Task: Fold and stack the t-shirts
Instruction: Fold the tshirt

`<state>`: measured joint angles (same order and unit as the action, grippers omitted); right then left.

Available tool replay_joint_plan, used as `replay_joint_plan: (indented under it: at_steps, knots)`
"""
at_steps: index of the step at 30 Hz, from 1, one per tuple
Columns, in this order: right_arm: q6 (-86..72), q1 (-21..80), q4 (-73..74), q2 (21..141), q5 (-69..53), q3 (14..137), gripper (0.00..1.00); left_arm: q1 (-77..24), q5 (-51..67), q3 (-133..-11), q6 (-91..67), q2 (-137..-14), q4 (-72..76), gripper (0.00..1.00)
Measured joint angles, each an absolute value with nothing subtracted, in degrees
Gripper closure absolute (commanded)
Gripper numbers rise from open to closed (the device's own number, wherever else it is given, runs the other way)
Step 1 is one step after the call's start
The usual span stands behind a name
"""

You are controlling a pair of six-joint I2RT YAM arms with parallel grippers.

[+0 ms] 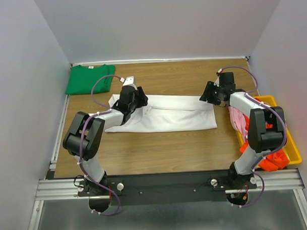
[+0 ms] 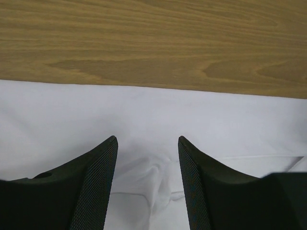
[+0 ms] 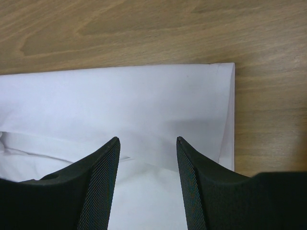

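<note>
The white t-shirt (image 1: 169, 119) lies in the middle of the worktop (image 1: 160, 155), long axis left to right. The left claw (image 2: 147, 143) is over its left end, the right claw (image 3: 147, 142) over its right end. Both have jaws apart, clamping nothing.

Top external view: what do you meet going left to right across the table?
green t-shirt → left gripper → white t-shirt → right gripper → pink t-shirt → yellow bin

One white tee (image 1: 169, 119), one green tee (image 1: 89, 79), perhaps two binned tees (image 1: 238, 121), one yellow bin (image 1: 294, 149), two arms (image 1: 86, 137) (image 1: 262, 127).
</note>
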<state>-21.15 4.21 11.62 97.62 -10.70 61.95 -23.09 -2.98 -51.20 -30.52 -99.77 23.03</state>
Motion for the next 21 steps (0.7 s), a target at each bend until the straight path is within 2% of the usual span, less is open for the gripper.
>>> replay_joint_plan:
  at_steps: [11, 21]
  knots:
    - [-21.17, 4.43, 11.57, 97.93, -10.83, 59.81, 0.42, -27.40, -1.67, -50.15, -32.88, -100.92, 24.60, 0.39]
    - [-21.15, 4.43, 11.55, 97.93, -10.81, 59.31, 0.42, -31.66, 2.81, -42.85, -37.71, -96.77, 24.18, 0.39]
